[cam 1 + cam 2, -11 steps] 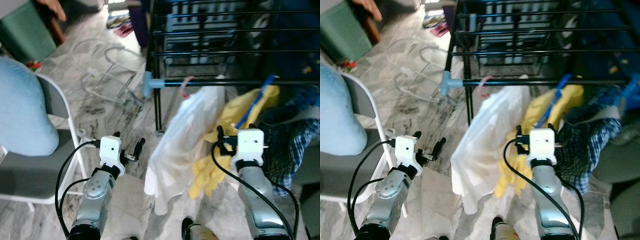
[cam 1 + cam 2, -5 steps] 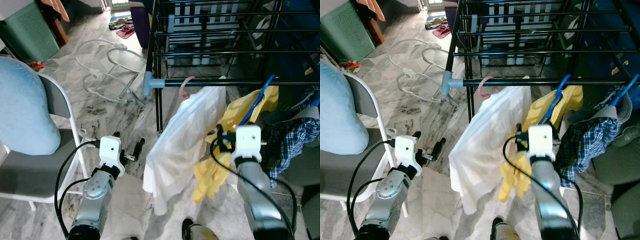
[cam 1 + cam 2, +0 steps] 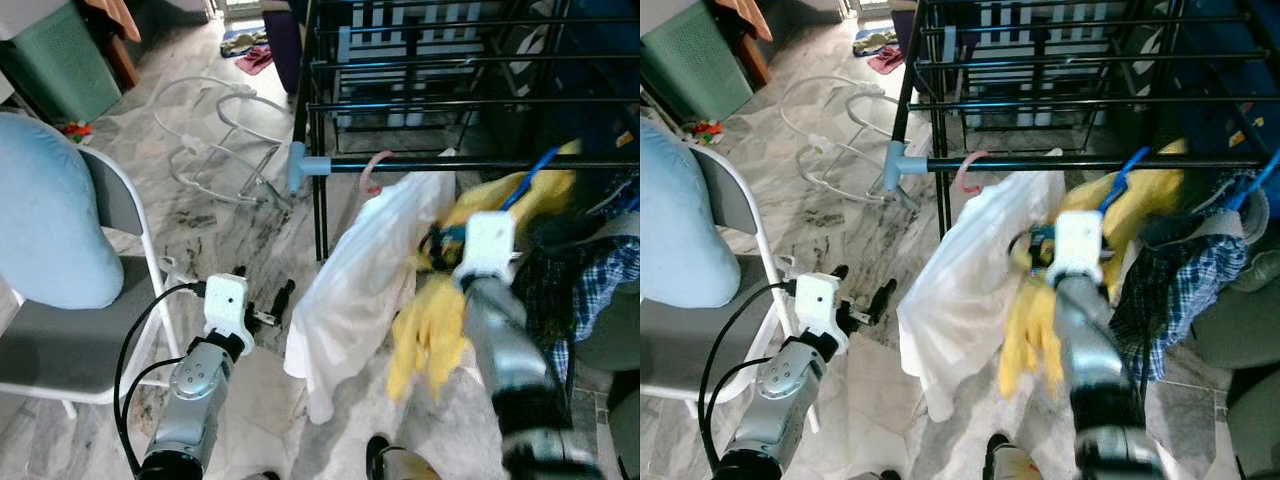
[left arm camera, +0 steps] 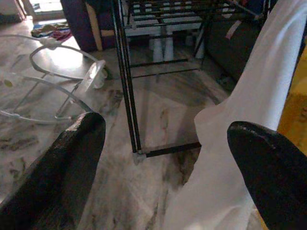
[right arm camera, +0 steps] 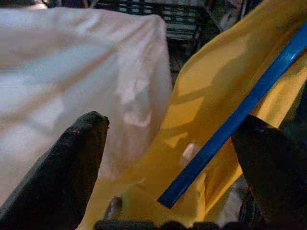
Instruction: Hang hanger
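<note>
A black drying-rack rail [image 3: 420,165] runs across ahead of me. A white garment [image 3: 370,270] hangs from it on a pink hanger hook [image 3: 372,170]. Beside it a yellow garment [image 3: 430,330] sits on a blue hanger [image 3: 525,180], whose top reaches the rail. My right gripper [image 3: 438,240] is raised against the yellow cloth. In the right wrist view its fingers [image 5: 86,158] stand wide apart, with the blue hanger [image 5: 230,124] and yellow cloth between them. My left gripper [image 3: 262,285] is open and low over the floor, holding nothing.
A plaid shirt [image 3: 600,280] hangs at the right end of the rail. A folding chair [image 3: 70,340] with a light-blue cushion [image 3: 50,230] stands on the left. A white wire frame [image 3: 220,130] lies on the marble floor, and a green basket [image 3: 55,55] stands far left.
My right arm has moved towards the rail, and the yellow garment has shifted with it. The left arm has barely moved.
</note>
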### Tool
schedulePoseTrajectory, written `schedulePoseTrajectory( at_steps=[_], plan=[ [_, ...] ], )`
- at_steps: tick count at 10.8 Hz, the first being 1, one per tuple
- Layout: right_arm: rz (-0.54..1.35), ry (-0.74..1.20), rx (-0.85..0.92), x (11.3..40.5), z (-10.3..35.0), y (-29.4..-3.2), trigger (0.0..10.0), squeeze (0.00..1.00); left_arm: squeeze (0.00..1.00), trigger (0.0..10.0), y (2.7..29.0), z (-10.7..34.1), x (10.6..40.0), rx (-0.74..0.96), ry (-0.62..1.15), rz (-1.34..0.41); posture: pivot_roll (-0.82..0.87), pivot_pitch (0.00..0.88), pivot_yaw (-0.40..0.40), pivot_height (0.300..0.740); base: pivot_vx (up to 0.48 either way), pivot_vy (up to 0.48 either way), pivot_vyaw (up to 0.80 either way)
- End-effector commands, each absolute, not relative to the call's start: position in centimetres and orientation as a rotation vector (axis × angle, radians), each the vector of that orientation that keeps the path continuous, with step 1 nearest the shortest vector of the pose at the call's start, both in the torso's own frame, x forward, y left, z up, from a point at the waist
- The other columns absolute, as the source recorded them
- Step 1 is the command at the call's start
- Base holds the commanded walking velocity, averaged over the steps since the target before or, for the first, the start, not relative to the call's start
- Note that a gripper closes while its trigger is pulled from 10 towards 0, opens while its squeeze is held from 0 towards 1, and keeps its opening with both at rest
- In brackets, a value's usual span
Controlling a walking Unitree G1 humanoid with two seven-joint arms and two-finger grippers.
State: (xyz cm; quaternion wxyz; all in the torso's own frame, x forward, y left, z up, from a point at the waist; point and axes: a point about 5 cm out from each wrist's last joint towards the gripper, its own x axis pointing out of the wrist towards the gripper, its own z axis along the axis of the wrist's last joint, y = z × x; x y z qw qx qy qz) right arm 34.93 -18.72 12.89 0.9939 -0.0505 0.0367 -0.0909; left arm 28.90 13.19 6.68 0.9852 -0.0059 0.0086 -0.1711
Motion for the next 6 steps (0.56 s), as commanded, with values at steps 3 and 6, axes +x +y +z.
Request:
schedulePoseTrajectory(
  at_steps=[3,6],
  plan=[
    [-0.266,0.122,0.029,35.8,13.4,-19.3,10.0,0.00,0.00,10.0,13.7,6.4,28.6,0.002,0.035,-0.346,-0.11,0.178,0.097,0.740,0.000,0.000,0.00],
    [-0.316,0.146,-0.016,34.9,12.9,-20.2,10.0,0.00,0.00,10.0,13.5,6.1,28.7,0.001,0.049,-0.371,-0.12,0.177,0.105,0.740,0.000,0.000,0.00]
  ],
)
